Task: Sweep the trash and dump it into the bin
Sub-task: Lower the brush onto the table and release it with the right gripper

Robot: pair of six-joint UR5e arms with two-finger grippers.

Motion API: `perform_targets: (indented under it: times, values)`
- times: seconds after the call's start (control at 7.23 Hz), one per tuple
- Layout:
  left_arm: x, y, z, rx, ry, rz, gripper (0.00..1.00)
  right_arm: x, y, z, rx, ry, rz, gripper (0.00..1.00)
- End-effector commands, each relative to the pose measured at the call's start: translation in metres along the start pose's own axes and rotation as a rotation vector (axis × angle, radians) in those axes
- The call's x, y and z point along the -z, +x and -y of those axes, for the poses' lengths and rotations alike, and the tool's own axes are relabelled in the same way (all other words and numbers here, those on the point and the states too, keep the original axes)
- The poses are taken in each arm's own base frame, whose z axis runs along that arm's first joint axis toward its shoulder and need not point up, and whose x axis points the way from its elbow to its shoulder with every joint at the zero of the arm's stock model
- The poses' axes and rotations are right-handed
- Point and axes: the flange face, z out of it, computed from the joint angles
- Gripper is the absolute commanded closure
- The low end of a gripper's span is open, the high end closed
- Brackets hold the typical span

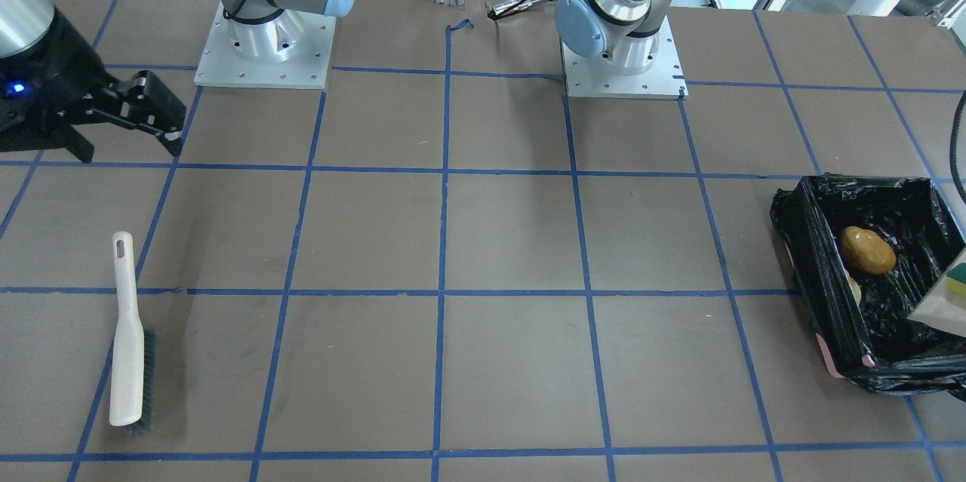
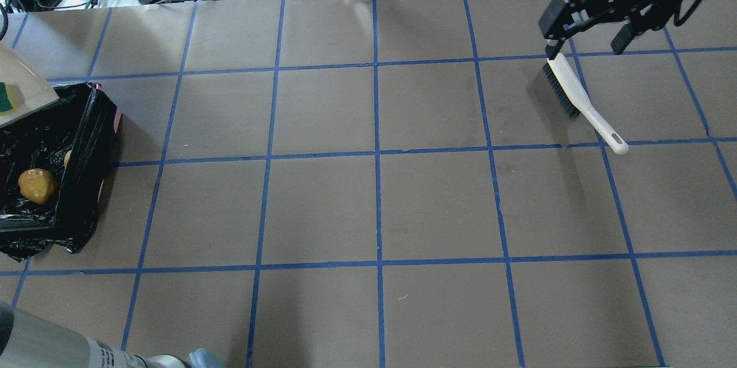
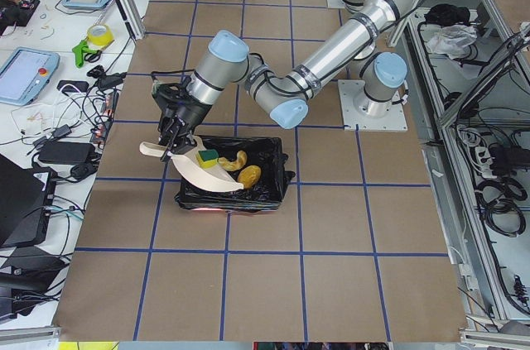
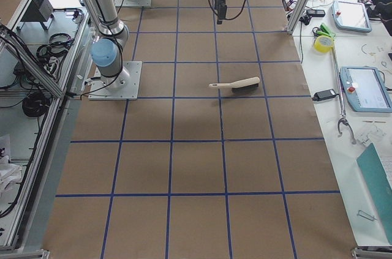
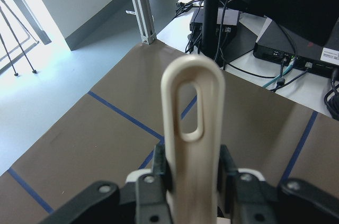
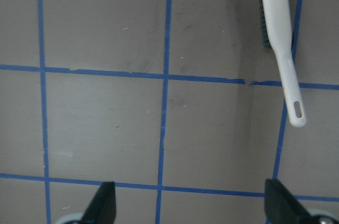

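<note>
I am gripping the looped handle of the beige plastic dustpan (image 3: 203, 172) with the left end effector (image 5: 193, 181), its fingers (image 5: 153, 173) closed hard against both sides of the handle. The pan is tilting down below and ahead of it into the rectangular bin lined with crinkled black plastic (image 3: 273, 172). The orange-brown potato-like lump (image 1: 868, 250) and the pale yellow crescent slice (image 3: 234, 160) are lying in the bin under the pan. The small green-and-yellow sponge piece (image 3: 207, 157) is sitting on the pan's blade and has not dropped yet. I judge that to be the main risk: if I tip too gently it may cling to the blade, and if I swing the pan sideways it may slide off near the bin's wall and land on the brown gridded table (image 1: 513, 241). The pan's lip is also hanging close to the loose liner and could snag it or drag the bin. The right end effector (image 2: 584, 45) is hovering with its jaws spread wide and holding nothing. The white-handled brush with dark bristles (image 2: 576, 94) is lying flat just beneath and beside it, so a careless descent could knock the brush. Between the two end effectors I am seeing a wide stretch of table with room to move.
</note>
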Motion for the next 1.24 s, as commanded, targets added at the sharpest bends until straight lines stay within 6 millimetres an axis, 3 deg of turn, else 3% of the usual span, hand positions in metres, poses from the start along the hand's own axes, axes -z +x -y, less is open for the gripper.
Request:
perform_targets:
  times: [0.0,0.14,0.28,0.55,0.69,0.83,1.11]
  values:
    - [0.023,0.023,0.007,-0.108,0.07,0.043,1.0,0.002,-0.052,-0.025,0.006,-0.027,-0.018,0.0]
    - [0.035,0.021,0.014,-0.172,0.156,0.063,1.0,-0.001,-0.052,-0.026,0.01,-0.021,-0.018,0.01]
    - [0.041,0.02,0.014,-0.24,0.265,0.096,1.0,0.008,-0.053,-0.033,0.012,0.026,-0.015,0.07]
    - [0.06,0.021,-0.005,-0.285,0.4,0.144,1.0,0.005,-0.052,-0.019,0.024,0.181,-0.026,0.01]
    - [0.061,0.022,-0.011,-0.292,0.428,0.153,1.0,0.003,-0.05,-0.019,0.027,0.175,-0.029,0.0]
    - [0.062,0.022,-0.008,-0.292,0.419,0.148,1.0,0.004,-0.046,-0.019,0.025,0.17,-0.07,0.0]
    - [0.071,0.048,0.0,-0.174,0.211,0.077,1.0,0.002,-0.045,-0.02,0.024,0.164,-0.079,0.0]
